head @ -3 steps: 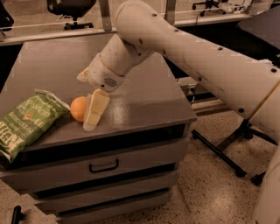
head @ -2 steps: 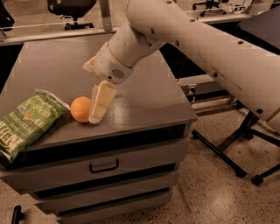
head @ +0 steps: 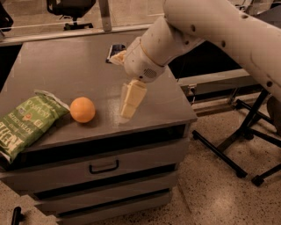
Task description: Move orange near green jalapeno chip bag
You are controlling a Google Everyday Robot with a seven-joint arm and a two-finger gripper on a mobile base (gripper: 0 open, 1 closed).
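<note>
The orange (head: pixel 82 109) rests on the grey cabinet top (head: pixel 74 74), close to the right of the green jalapeno chip bag (head: pixel 24 123), with a small gap between them. The bag lies flat at the front left corner and partly hangs over the edge. My gripper (head: pixel 129 100) points downward over the cabinet top, to the right of the orange and apart from it. It holds nothing.
A small dark packet (head: pixel 115 52) lies at the back of the cabinet top, partly behind my wrist. The cabinet has drawers (head: pixel 103 166) in front. Black stand legs (head: pixel 228 145) spread on the floor to the right. An office chair (head: pixel 70 11) stands behind.
My gripper has drawn away to the right from the orange, which it stood right beside a second ago. The orange stays next to the chip bag.
</note>
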